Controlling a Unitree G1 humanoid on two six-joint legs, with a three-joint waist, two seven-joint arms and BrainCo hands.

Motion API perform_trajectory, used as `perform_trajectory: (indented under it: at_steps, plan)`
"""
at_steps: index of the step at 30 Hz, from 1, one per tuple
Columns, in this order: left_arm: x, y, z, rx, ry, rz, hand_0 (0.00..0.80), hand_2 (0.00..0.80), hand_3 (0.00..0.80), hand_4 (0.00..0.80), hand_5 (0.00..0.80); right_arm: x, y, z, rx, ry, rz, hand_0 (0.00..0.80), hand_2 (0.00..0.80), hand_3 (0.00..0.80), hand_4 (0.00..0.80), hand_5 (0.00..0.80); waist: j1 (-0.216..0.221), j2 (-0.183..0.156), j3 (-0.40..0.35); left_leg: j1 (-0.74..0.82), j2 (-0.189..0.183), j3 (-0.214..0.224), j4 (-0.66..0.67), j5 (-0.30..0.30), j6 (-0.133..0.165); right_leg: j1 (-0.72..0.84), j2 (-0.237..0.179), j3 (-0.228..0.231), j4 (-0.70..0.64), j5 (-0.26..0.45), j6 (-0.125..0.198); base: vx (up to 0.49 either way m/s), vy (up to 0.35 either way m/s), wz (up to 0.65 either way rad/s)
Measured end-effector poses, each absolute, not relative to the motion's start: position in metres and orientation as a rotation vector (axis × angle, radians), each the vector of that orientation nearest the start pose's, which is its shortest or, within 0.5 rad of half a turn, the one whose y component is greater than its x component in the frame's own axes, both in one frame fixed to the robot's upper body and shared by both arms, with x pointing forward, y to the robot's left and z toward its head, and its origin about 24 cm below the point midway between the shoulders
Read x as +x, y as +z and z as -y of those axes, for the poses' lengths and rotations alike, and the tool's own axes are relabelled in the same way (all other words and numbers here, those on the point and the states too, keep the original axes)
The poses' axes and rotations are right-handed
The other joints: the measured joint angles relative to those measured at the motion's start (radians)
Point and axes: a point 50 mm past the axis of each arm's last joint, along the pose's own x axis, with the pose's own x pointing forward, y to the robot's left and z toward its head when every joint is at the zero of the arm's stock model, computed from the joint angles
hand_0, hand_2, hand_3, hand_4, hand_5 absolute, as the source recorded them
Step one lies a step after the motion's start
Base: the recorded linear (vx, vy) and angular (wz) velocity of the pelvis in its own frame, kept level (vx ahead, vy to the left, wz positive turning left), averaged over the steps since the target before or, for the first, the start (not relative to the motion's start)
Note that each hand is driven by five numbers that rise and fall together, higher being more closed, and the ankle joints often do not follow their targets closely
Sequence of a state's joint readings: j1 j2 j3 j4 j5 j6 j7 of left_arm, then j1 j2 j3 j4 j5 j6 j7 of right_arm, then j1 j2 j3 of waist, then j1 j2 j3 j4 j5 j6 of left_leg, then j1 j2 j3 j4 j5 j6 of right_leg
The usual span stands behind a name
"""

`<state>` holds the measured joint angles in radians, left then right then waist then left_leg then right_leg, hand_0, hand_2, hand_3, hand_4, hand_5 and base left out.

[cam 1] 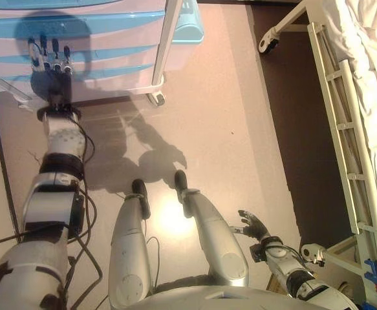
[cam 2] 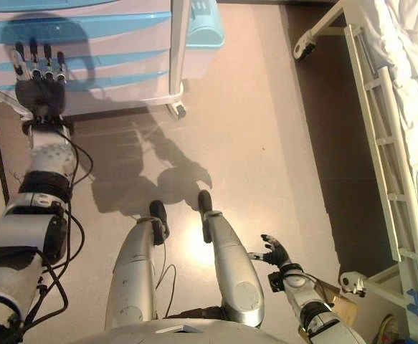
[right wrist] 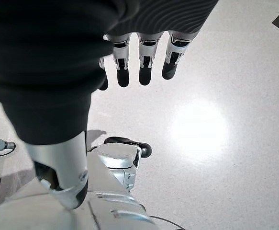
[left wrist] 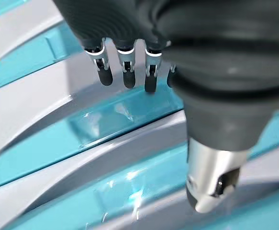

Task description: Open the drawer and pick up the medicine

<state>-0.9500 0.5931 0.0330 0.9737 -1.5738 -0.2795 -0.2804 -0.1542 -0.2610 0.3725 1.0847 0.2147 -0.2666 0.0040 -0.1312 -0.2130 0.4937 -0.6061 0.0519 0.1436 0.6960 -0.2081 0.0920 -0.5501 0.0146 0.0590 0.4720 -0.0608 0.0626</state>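
A drawer cabinet (cam 1: 110, 39) with white and light-blue drawer fronts stands on castors at the top left; all its drawers are closed. My left hand (cam 1: 49, 61) is stretched out in front of the drawer fronts, fingers straight and open, holding nothing. In the left wrist view its fingertips (left wrist: 125, 79) hover just off a blue drawer handle strip (left wrist: 115, 117). My right hand (cam 1: 253, 225) hangs low at the lower right, open and empty; it also shows over the floor in the right wrist view (right wrist: 139, 52). No medicine is visible.
A light-blue bin (cam 1: 188, 26) stands beside the cabinet on the right. A white bed frame (cam 1: 350, 129) with a side rail and castors runs along the right edge over a dark floor strip. The cabinet's castor (cam 1: 156, 98) sits on the beige floor.
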Motion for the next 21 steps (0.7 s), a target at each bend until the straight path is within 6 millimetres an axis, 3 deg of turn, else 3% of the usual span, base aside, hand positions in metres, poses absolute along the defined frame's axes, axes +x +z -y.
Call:
perform_trajectory:
  at_steps: [4, 10, 21]
  plan:
    - [0.380, 0.214, -0.310, -1.034, 0.111, 0.586, 0.000, 0.000, 0.000, 0.000, 0.000, 0.192, -0.119, 0.195, -0.251, 0.137, -0.706, 0.000, 0.000, 0.000, 0.000, 0.000, -0.003, -0.006, -0.004, -0.006, -0.001, 0.000, 0.010, -0.006, 0.008, -0.002, -0.001, 0.000, -0.001, 0.000, 0.000, 0.026, -0.046, 0.00]
    - [0.385, 0.227, -0.305, -1.033, 0.068, 0.571, 0.000, 0.000, 0.000, 0.000, 0.000, 0.186, -0.122, 0.191, -0.257, 0.170, -0.713, 0.000, 0.000, 0.000, 0.000, 0.000, -0.005, -0.042, -0.020, -0.020, 0.000, -0.003, 0.017, -0.007, 0.009, -0.008, -0.002, -0.003, -0.008, 0.003, 0.005, 0.023, -0.041, 0.02]
    - [0.392, 0.234, -0.290, -1.079, -0.049, 0.497, 0.000, 0.000, 0.000, 0.000, 0.000, 0.181, -0.125, 0.190, -0.238, 0.168, -0.727, 0.000, 0.000, 0.000, 0.000, 0.000, -0.002, -0.043, -0.021, -0.015, -0.004, -0.007, 0.016, -0.011, 0.021, 0.017, -0.003, -0.003, -0.037, 0.014, 0.022, 0.021, -0.042, 0.01]
